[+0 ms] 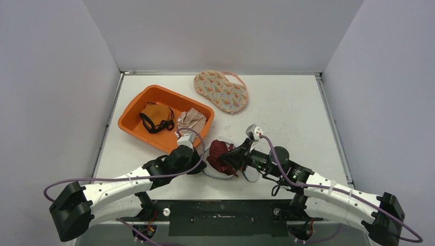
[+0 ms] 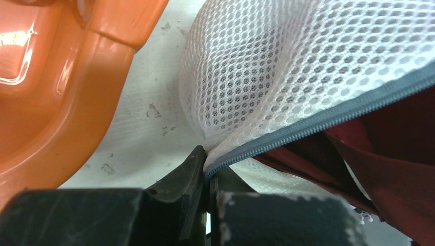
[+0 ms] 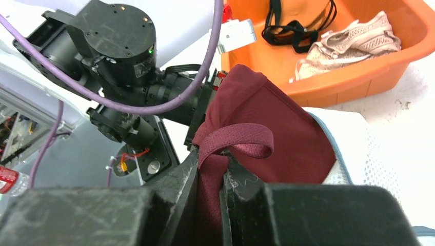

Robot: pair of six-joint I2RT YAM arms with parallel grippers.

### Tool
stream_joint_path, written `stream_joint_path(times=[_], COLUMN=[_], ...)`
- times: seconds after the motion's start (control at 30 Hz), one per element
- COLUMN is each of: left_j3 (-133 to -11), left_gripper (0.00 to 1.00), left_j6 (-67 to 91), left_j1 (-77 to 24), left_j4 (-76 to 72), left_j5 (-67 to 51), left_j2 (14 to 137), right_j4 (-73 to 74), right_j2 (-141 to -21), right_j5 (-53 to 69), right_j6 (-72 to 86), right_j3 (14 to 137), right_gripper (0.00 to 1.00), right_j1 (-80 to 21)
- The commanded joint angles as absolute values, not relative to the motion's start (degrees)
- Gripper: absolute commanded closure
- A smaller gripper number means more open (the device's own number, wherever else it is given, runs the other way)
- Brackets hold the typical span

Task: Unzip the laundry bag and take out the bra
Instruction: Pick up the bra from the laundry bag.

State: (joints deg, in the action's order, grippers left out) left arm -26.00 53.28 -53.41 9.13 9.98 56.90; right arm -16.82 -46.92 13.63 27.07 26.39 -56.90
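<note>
The white mesh laundry bag (image 2: pixel 287 66) lies at the near middle of the table (image 1: pixel 287 102), its grey zipper (image 2: pixel 328 115) open. A maroon bra (image 1: pixel 218 154) sticks out of it. My left gripper (image 2: pixel 209 166) is shut on the bag's edge at the zipper end. My right gripper (image 3: pixel 211 169) is shut on the maroon bra (image 3: pixel 256 128) and holds it partly out of the bag (image 3: pixel 359 154). In the top view both grippers meet at the bag (image 1: pixel 218 173), left gripper (image 1: pixel 197 166) on its left, right gripper (image 1: pixel 229 161) on its right.
An orange bin (image 1: pixel 134 125) holding an orange and black garment (image 1: pixel 156 117) and a beige one (image 1: pixel 192 120) stands just behind the left gripper. A patterned cloth item (image 1: pixel 221 90) lies at the back. Grey walls enclose the table.
</note>
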Motion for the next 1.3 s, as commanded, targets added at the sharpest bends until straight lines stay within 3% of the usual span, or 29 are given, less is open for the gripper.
stream_joint_path(times=[0.0, 0.23, 0.63, 1.27], left_j3=[-30.37, -32.74, -31.34, -33.57], left_gripper=[1.00, 1.00, 1.00, 1.00], left_j6=[51.82, 50.99, 50.68, 49.47], left_j1=[-52.83, -53.05, -52.97, -52.83], left_j4=[6.06, 5.32, 2.99, 4.55], left_j5=[9.77, 8.49, 8.45, 8.66], left_j2=[57.50, 60.56, 65.13, 66.51], right_j4=[-22.52, -26.45, -14.12, -7.76], right_j2=[-44.84, -43.24, -40.34, -40.20], right_j5=[17.33, 12.88, 8.20, 0.86], right_j6=[30.40, 32.46, 26.22, 21.87], right_j3=[28.67, 30.60, 42.22, 53.90], right_gripper=[0.95, 0.95, 0.95, 0.95], right_j1=[-55.28, -54.62, -53.97, -53.88])
